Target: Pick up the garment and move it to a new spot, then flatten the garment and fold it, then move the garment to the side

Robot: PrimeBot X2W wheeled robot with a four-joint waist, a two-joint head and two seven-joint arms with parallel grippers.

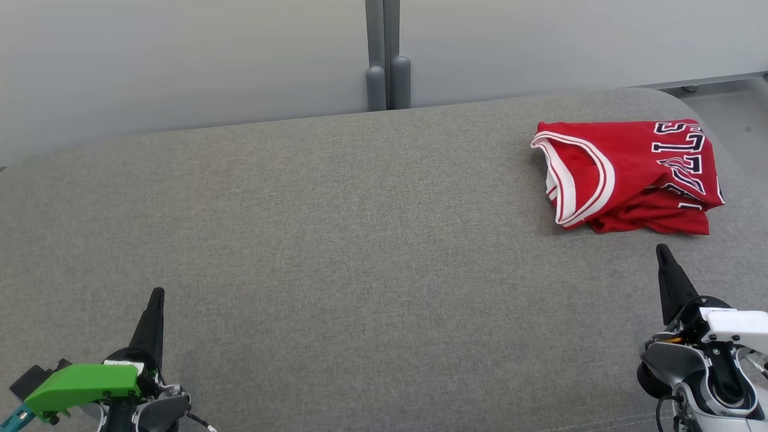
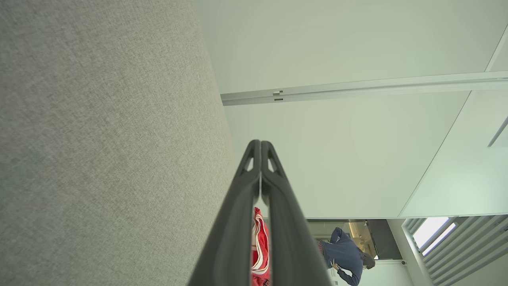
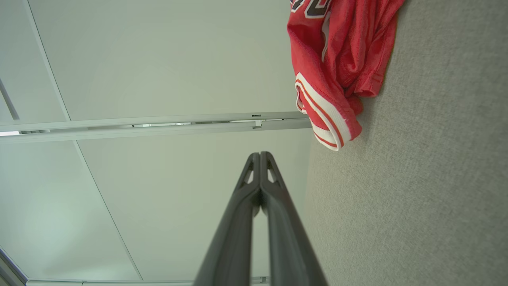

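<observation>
The garment (image 1: 636,174) is a red jersey with white trim and dark lettering, lying bunched and folded over at the far right of the grey fabric surface (image 1: 336,228). My right gripper (image 1: 662,249) is shut and empty, its tip just short of the jersey's near edge. In the right wrist view the jersey (image 3: 337,59) lies ahead and to the right of the shut right gripper (image 3: 260,154). My left gripper (image 1: 158,292) is shut and empty at the lower left, far from the jersey. In the left wrist view a sliver of red jersey (image 2: 260,246) shows between the closed fingers (image 2: 238,222).
A pale wall with a grey vertical post (image 1: 387,60) runs behind the surface. The surface's right end curves off toward a grey floor (image 1: 732,114). A person (image 2: 345,254) in dark clothes stands far off in the left wrist view.
</observation>
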